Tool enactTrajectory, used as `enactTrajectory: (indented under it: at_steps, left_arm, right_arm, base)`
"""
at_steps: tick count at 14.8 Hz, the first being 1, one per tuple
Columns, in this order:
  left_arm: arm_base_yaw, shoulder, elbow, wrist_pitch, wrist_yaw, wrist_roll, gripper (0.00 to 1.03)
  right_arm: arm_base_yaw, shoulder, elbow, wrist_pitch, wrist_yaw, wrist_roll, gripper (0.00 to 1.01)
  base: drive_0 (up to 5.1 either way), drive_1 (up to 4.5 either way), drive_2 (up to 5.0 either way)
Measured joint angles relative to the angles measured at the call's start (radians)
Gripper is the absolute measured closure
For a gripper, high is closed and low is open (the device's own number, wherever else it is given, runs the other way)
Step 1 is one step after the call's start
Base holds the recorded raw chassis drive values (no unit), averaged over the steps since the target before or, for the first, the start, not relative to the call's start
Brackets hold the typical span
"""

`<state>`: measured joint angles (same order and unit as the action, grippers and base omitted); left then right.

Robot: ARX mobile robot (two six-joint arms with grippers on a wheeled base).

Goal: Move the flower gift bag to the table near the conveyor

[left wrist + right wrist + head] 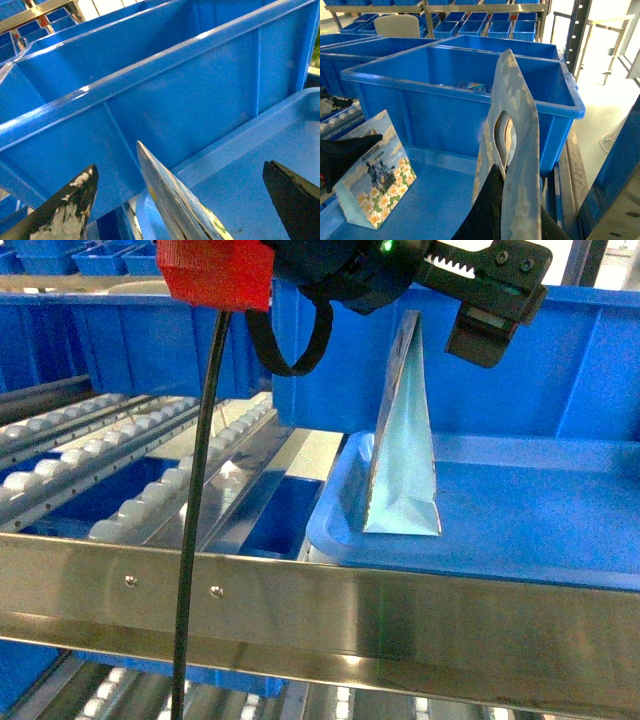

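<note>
Now the left gripper (180, 200) hangs with jaws spread either side of the pale-blue floral paper gift bag (405, 440), standing upright, top edge pointing up between them, on the blue plastic tray (540, 510).

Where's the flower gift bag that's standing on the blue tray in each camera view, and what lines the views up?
Head: the flower gift bag stands upright at centre, seen edge-on.
Left wrist: bottom centre, only its top edge shows, between the fingers of the open left gripper.
Right wrist: lower left, printed face showing.
Shared landmark: the big blue bin behind it.
</note>
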<state>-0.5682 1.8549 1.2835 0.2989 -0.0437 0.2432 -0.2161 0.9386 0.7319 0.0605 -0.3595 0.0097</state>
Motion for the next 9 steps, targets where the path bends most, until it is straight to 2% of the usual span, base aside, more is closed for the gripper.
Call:
enactTrajectory:
  at_steps: [3, 5, 9]
  left_arm:
    - [-0.036, 0.006, 0.000, -0.044, 0.001, -0.011, 0.05]
    - [-0.047, 0.011, 0.000, -0.057, 0.003, -0.036, 0.05]
    - [-0.018, 0.036, -0.013, -0.050, -0.010, -0.087, 0.05]
  right_arm:
    - [0.000, 0.000, 0.000, 0.000, 0.000, 0.000, 0.99]
    - [0.000, 0.000, 0.000, 0.000, 0.000, 0.000, 0.99]
    - [0.000, 0.000, 0.000, 0.000, 0.000, 0.000, 0.99]
  base:
    - [0.0, 0.00, 0.0]
    - [0.0, 0.00, 0.0]
    - [0.0, 0.00, 0.0]
